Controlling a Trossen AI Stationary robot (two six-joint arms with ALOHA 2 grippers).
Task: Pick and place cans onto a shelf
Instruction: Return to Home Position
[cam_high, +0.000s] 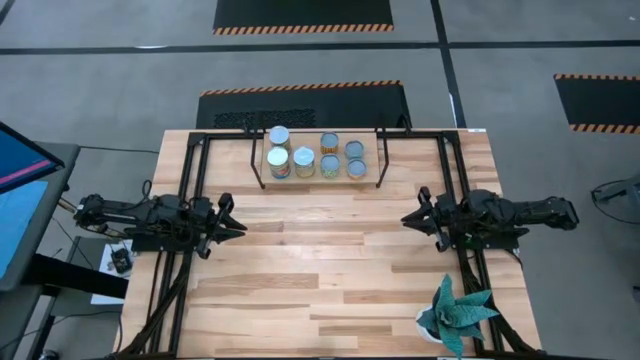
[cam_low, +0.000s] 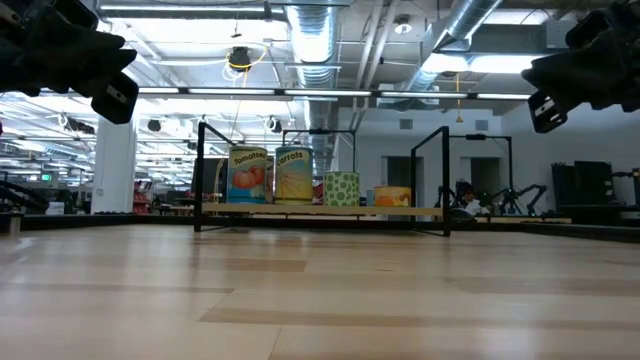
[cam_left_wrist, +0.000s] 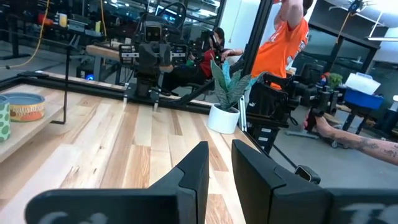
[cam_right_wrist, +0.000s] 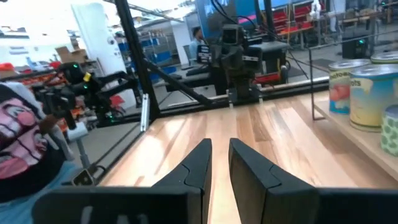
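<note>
Looks like the homing step: all seven cans (cam_high: 305, 160) sit on the shelf (cam_low: 300, 211), well ahead of both tools. Left gripper (cam_left_wrist: 219, 149) and right gripper (cam_right_wrist: 219, 146) hang empty, fingers slightly parted. I'd say nothing's left to grab.

Cans (cam_high: 304, 160): seen from overhead, mostly tops; side labels partly hidden.
Rear cans: at table height four fronts show on the shelf (cam_low: 430, 212); the others stand hidden behind them.
Green dotted can (cam_left_wrist: 2, 121): sliced by the frame edge in both wrist views.
Low yellow can (cam_low: 392, 197): label print too small to read.
Person in orange (cam_left_wrist: 287, 37): head cut off by the frame's top.
Plant (cam_high: 455, 310): pot largely covered by its leaves from above.
</note>
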